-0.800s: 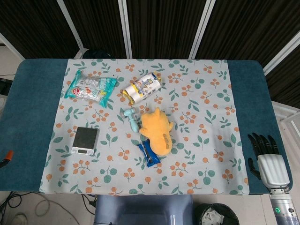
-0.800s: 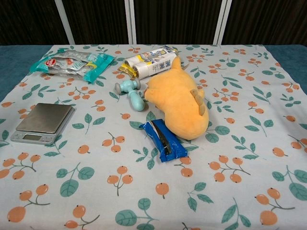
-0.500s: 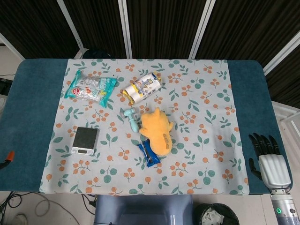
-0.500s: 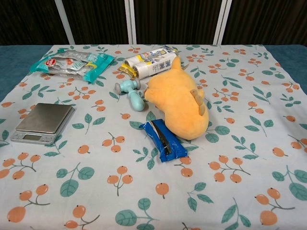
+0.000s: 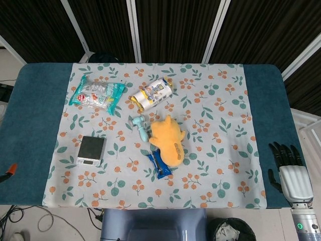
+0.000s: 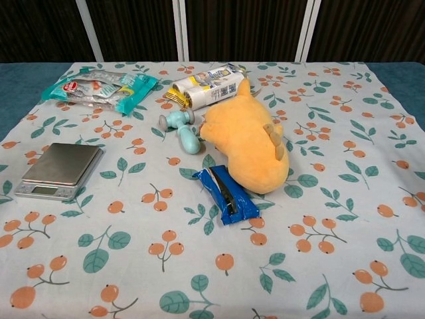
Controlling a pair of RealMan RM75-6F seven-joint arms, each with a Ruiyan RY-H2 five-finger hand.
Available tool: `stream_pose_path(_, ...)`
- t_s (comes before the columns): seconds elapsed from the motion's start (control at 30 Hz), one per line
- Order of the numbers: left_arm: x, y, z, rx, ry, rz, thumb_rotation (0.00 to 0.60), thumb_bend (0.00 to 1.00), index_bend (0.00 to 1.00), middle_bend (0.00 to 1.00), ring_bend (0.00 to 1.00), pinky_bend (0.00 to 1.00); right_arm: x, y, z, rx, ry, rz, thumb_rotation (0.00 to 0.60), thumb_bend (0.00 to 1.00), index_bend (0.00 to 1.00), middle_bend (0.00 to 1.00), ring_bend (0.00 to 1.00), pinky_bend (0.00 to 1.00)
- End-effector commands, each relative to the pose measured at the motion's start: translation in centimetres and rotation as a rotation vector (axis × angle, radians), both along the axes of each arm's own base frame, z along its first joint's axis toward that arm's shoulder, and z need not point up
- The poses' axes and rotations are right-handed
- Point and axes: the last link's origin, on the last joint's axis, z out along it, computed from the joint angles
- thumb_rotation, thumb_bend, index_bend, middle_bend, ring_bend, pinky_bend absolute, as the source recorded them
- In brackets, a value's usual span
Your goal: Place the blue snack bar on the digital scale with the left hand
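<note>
The blue snack bar [image 5: 159,165] lies flat on the patterned cloth near the table's front middle, and the chest view shows this bar [image 6: 227,195] touching the lower edge of an orange plush toy [image 6: 249,141]. The digital scale [image 5: 91,150] sits to the left with nothing on its plate [image 6: 60,171]. My right hand [image 5: 288,168] hovers off the table's right front corner, fingers spread, holding nothing. The tip of my left hand shows at the left edge of the head view.
A teal dumbbell-shaped toy [image 5: 141,127] lies beside the plush. A teal snack bag [image 5: 96,94] sits at the back left and a yellow-white package [image 5: 152,93] at the back middle. The floral cloth [image 5: 215,115] covers most of the blue table.
My right hand has barely moved. The objects on the table have not moved.
</note>
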Motion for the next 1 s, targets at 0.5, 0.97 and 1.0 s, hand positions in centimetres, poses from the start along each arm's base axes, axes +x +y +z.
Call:
stream_pose_path(0.5, 7.0, 6.1, -2.1, -0.249, 0.203, -0.322, 0.600, 0.19, 0.08, 0.04, 0.00, 0.01, 0.0, 0.0, -0.3, 0.009, 0.003, -0.010, 0.600, 0.59, 0.00, 0.09, 0.09, 0.00)
stream_pose_path(0.97, 17.9, 12.3, -11.1, -0.613, 0.290, -0.534, 0.600, 0.19, 0.15, 0.06, 0.00, 0.04, -0.2, 0.0, -0.5, 0.002, 0.024, -0.030, 0.600, 0.59, 0.00, 0.09, 0.09, 0.00)
stream_pose_path(1.0, 18.4, 12.4, -12.0, -0.631, 0.289, -0.541, 0.600, 0.19, 0.15, 0.07, 0.00, 0.05, -0.3, 0.0, -0.4, 0.001, 0.026, -0.032, 0.600, 0.59, 0.00, 0.09, 0.09, 0.00)
